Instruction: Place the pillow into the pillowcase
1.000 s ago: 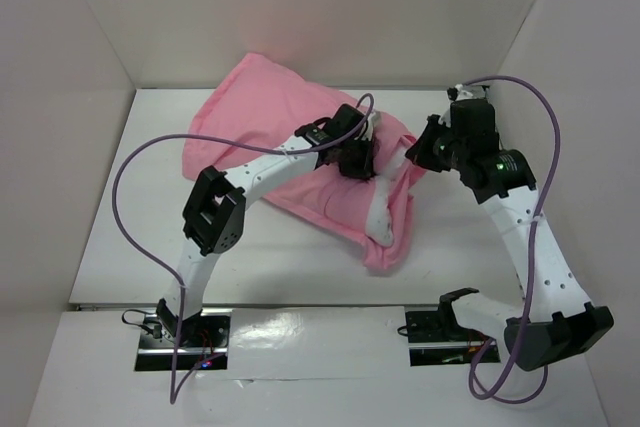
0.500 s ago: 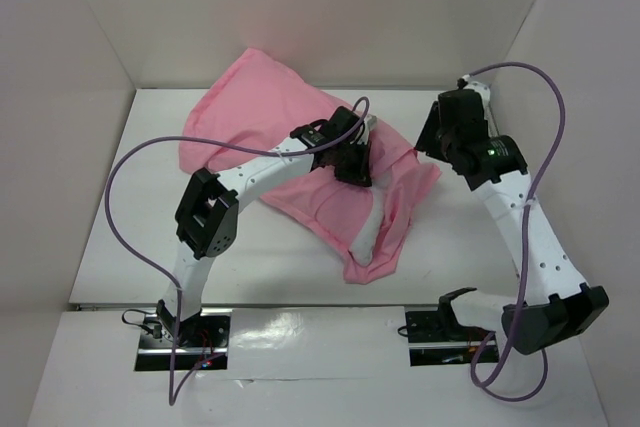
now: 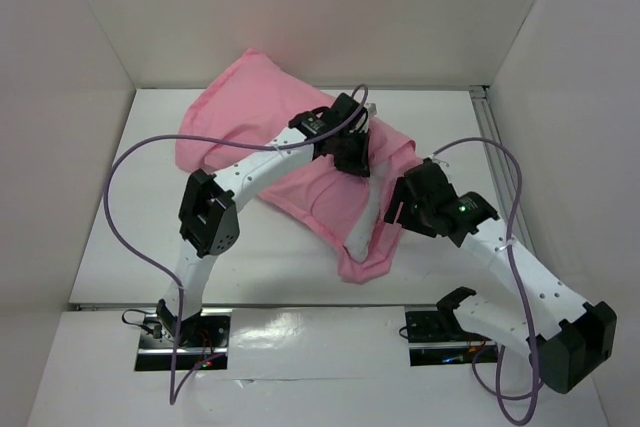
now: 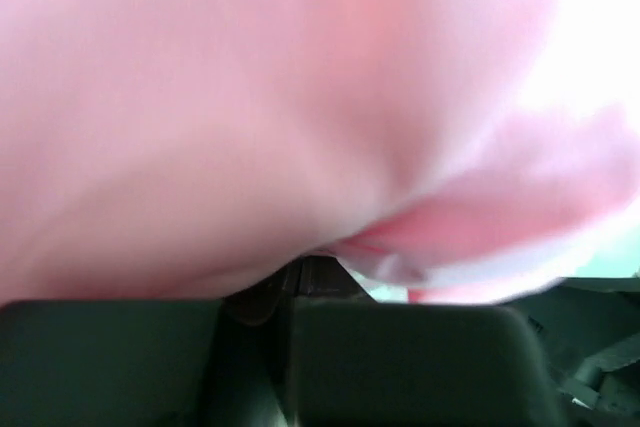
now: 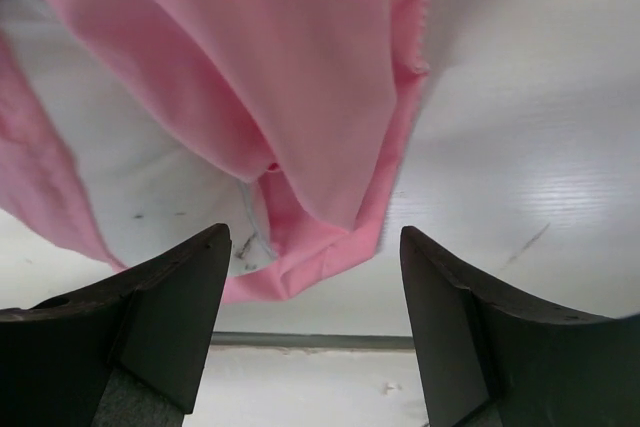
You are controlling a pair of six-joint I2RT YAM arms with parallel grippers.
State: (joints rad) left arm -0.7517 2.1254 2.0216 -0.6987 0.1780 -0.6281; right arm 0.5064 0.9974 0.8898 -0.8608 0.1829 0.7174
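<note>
The pink pillowcase (image 3: 250, 112) lies crumpled across the middle of the table. A narrow white strip of the pillow (image 3: 374, 215) shows at its right-hand opening. My left gripper (image 3: 357, 155) holds up the cloth near the top of that opening. In the left wrist view, blurred pink pillowcase (image 4: 250, 97) fills the upper part, above my left gripper's closed jaws. My right gripper (image 3: 394, 204) hovers just right of the opening, open and holding nothing. In the right wrist view my right gripper (image 5: 315, 237) frames the pillowcase's (image 5: 300, 77) folded lower corner.
White walls close in the table (image 3: 130, 197) at the back and both sides. A metal rail (image 3: 492, 142) runs along the right edge and a strip (image 3: 300, 307) along the front. Purple cables loop off both arms.
My right arm swung from the far right back toward the front, and its jaws opened and let go of the cloth. The pillowcase's right edge sank and slid left. The left gripper stayed.
</note>
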